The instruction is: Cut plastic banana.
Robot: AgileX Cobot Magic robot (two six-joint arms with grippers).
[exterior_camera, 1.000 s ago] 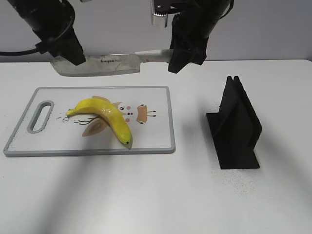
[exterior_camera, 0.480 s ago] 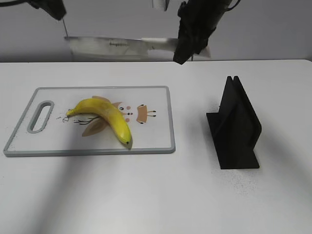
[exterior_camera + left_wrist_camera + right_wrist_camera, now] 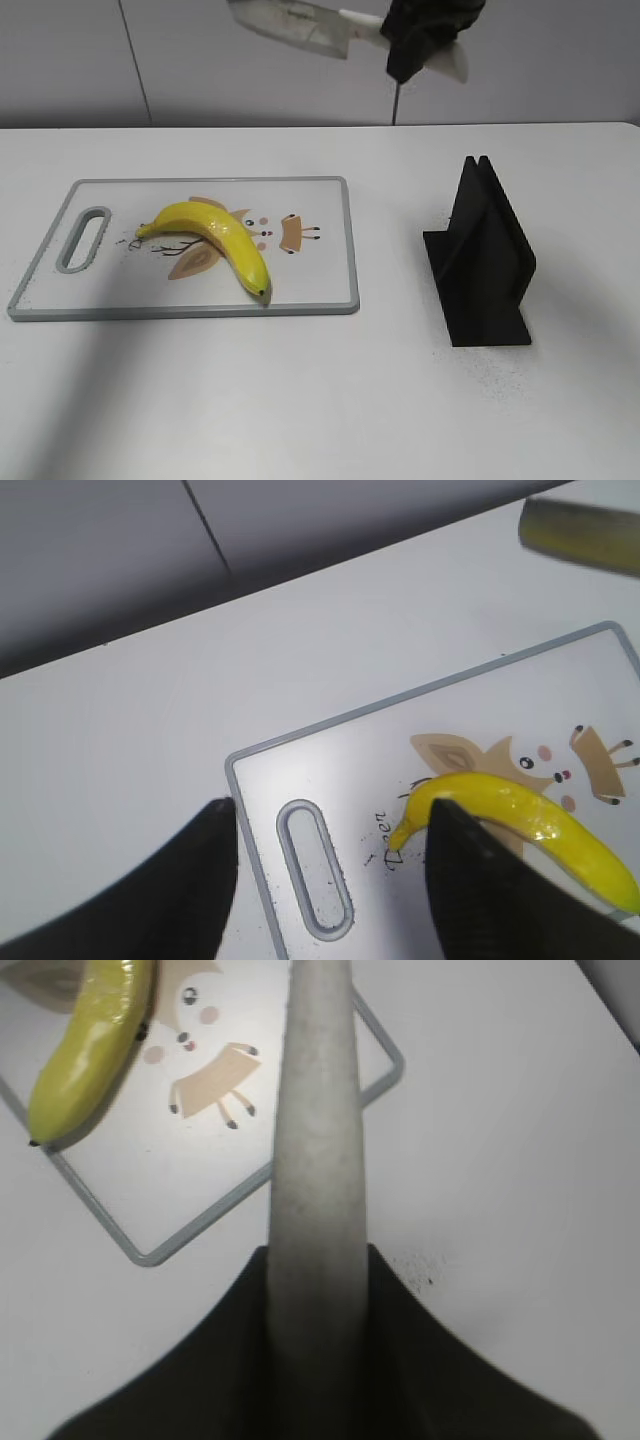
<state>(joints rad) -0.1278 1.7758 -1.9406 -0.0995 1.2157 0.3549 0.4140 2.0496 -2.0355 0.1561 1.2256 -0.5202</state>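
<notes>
My right gripper [image 3: 415, 40] is up high, squeezing the knife [image 3: 300, 22] by its handle, blade pointing left. My left gripper [image 3: 325, 880] is spread wide above the cutting board [image 3: 320, 290]. The banana [image 3: 215, 238] lies slanted on it, its stem pointing left.

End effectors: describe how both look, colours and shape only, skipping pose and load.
Both are matte black with no visible markings. The left end effector shows two broad, rounded black fingers at the bottom of the left wrist view. The right end effector is a bulky, angular black block at the top of the exterior view; its wrist view shows wide black pads. No cables or sleeves are visible now.
</notes>
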